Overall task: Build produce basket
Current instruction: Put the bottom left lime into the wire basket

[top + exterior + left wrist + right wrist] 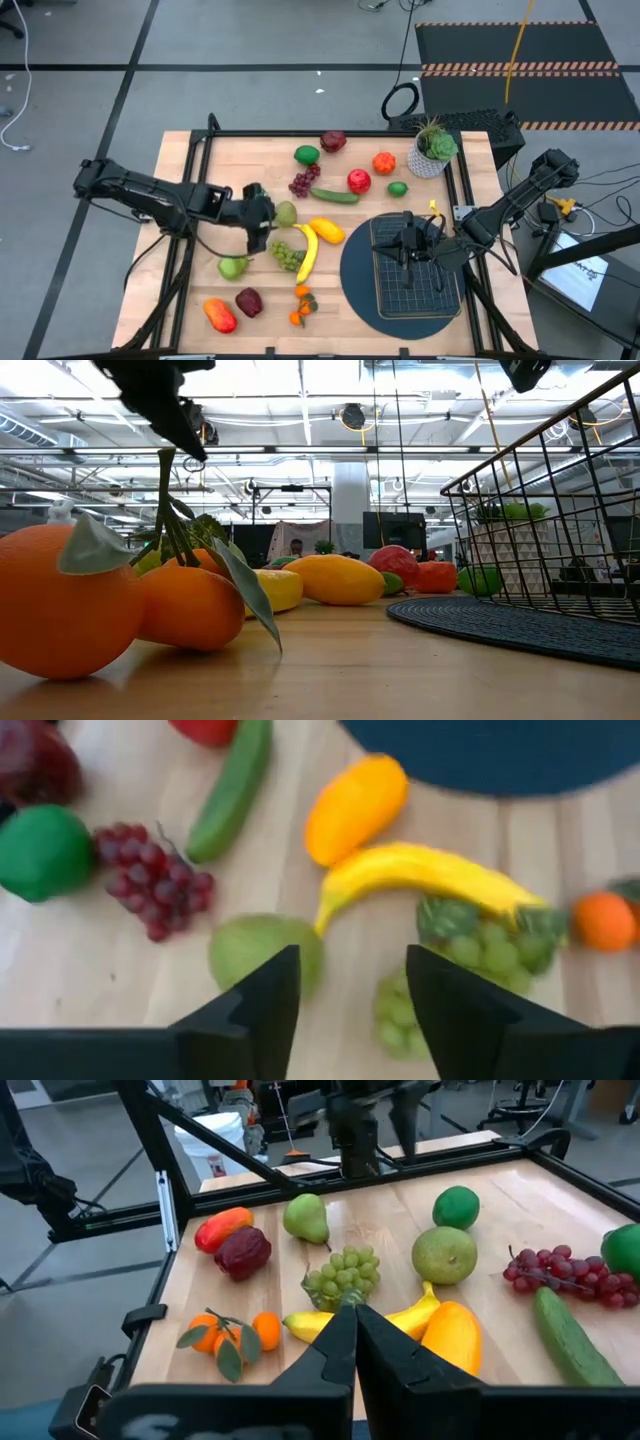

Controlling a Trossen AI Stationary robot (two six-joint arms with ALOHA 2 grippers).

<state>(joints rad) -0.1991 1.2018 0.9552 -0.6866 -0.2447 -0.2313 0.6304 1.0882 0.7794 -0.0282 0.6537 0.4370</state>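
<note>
Green grapes lie on the table between the banana and a green pear, well apart from the empty basket. Likely light, hard plastic, knobbly; best pinched across the bunch's narrow width. Left gripper hovers above them, fingers parted, empty. Right gripper rests clenched over the basket.
</note>
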